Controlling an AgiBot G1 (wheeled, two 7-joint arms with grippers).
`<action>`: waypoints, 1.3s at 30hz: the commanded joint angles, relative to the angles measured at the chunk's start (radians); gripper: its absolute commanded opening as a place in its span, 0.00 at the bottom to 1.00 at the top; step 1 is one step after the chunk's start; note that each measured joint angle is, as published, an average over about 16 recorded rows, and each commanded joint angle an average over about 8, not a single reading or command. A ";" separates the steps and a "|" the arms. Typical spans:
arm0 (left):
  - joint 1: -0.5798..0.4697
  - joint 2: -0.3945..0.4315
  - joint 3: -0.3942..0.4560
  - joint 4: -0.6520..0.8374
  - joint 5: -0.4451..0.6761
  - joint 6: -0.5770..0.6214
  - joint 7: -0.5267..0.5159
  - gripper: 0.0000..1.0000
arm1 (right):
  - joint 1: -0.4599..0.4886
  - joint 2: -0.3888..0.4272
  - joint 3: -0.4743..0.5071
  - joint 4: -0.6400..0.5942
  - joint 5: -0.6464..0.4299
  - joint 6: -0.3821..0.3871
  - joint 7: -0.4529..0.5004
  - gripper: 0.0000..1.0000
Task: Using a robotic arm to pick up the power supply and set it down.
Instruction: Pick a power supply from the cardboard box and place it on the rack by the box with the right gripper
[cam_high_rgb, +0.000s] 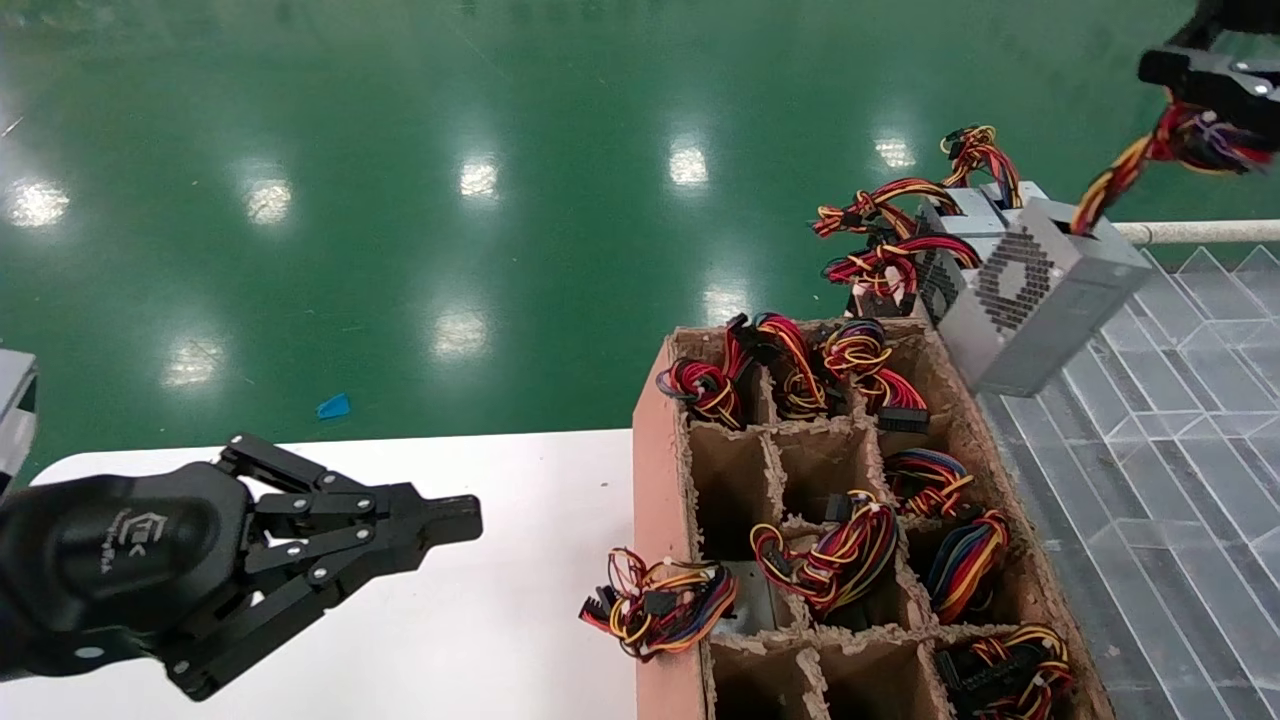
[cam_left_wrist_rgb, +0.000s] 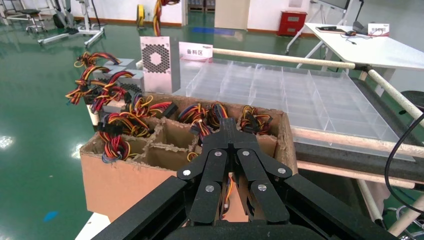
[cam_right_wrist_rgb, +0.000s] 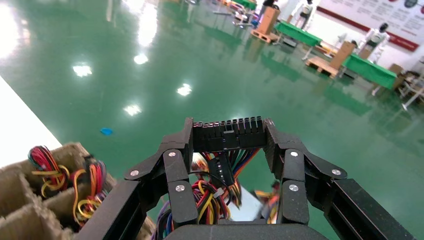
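Green glossy floor fills the far half of the scene, with ceiling lights reflected in it and a small blue scrap lying just past the table's far edge.

Near left: white table, bare in front of the left gripper. This gripper hangs well above the table, fingers pressed together and holding nothing, tips pointing right toward the cardboard box.

A wire bundle hangs out over the box's left wall.

Near right: the cardboard box is split into cells by ragged dividers. Several cells hold coiled wire bundles; a few on its left side look hollow.

Right of the box: a clear plastic divider tray, open room across it, with a pale rail at its far edge.

Far right: the power supply hangs tilted in the air above the box's far right corner and the tray edge, its vent grille facing the camera. The right gripper, at the top right corner, is clamped on the black connector of its wire bundle.

More power supplies with wires sit just beyond the box.
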 joint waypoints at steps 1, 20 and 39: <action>0.000 0.000 0.000 0.000 0.000 0.000 0.000 0.00 | 0.006 0.005 -0.005 -0.027 -0.011 -0.002 -0.017 0.00; 0.000 0.000 0.000 0.000 0.000 0.000 0.000 0.00 | 0.002 -0.032 -0.033 -0.200 -0.059 0.033 -0.138 0.00; 0.000 0.000 0.000 0.000 0.000 0.000 0.000 0.00 | -0.019 -0.110 -0.030 -0.278 -0.056 0.062 -0.197 0.00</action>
